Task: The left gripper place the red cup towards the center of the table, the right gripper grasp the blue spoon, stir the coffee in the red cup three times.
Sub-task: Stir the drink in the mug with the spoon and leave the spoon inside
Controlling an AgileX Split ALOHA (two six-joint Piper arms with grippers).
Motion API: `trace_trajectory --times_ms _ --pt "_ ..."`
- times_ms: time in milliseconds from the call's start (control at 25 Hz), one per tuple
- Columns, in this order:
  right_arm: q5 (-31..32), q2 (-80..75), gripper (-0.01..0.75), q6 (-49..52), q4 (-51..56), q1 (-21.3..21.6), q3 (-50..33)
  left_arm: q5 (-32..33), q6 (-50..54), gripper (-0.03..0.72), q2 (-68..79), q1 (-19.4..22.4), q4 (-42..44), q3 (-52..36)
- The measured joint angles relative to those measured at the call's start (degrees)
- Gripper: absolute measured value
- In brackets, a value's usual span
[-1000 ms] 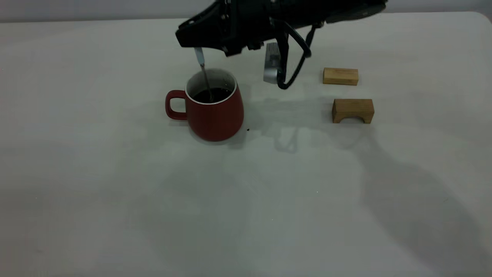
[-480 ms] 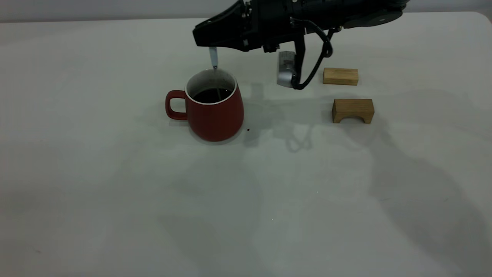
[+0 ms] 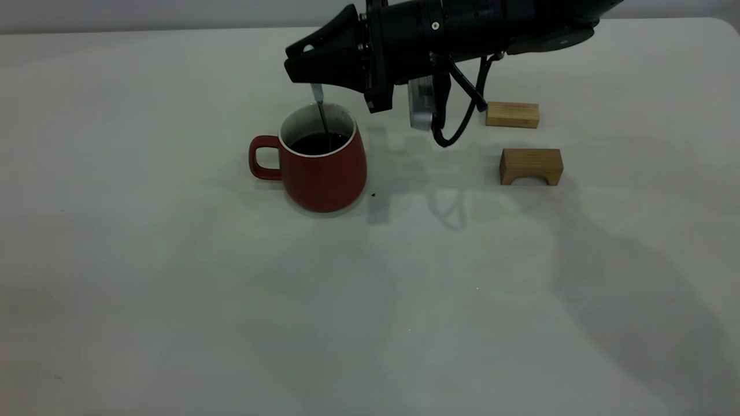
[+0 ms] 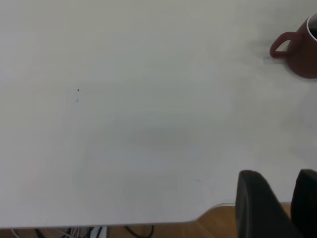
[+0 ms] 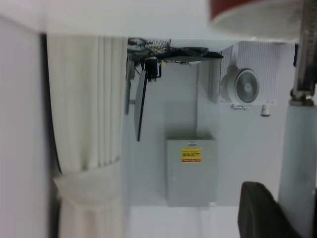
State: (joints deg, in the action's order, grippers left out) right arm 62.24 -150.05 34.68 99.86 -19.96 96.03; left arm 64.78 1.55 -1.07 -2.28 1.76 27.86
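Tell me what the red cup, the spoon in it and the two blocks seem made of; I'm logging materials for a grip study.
The dark red cup looks like glazed ceramic: smooth body, white inside and rim. The spoon has a thin grey neck, probably metal, under a pale blue handle, possibly plastic. The flat tan block and the arched tan block look like unfinished wood with faint grain.

My right gripper (image 3: 306, 72) hangs at upper centre of the frame, clamped on the blue spoon (image 3: 321, 112), whose metal neck dips into the coffee (image 3: 317, 143) in the red cup (image 3: 318, 159). Two wooden blocks (image 3: 523, 141) sit on the table (image 3: 173, 289) at right.
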Motion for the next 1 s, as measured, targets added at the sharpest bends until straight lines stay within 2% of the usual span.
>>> trace_trajectory --times_ms 160,280,360,520,640,720,1000 --pt "0.30 -0.05 0.135 13.46 -3.52 0.47 0.00 0.00 0.00 0.243 0.00 0.00 0.00 0.00" --pt "0.86 -0.05 0.135 15.88 -2.63 0.02 0.00 0.00 0.00 0.243 0.00 0.00 0.00 0.00" --pt "0.95 -0.05 0.135 12.55 -0.48 -0.87 0.00 0.00 0.00 0.243 0.00 0.00 0.00 0.00" --pt "-1.44 -0.05 0.135 -0.71 0.66 -2.05 0.45 0.00 -0.05 0.243 0.00 0.00 0.00 0.00" --pt "-3.35 -0.11 0.134 -9.30 0.38 -1.22 0.50 0.00 -0.05 0.243 0.00 0.00 0.00 0.00" --pt "-2.19 -0.17 0.134 -9.90 -0.91 -0.06 0.50 0.00 -0.05 0.243 0.00 0.00 0.00 0.00" --pt "3.08 -0.22 0.134 7.43 -5.48 2.05 0.57 0.00 -0.05 0.243 0.00 0.00 0.00 0.00"
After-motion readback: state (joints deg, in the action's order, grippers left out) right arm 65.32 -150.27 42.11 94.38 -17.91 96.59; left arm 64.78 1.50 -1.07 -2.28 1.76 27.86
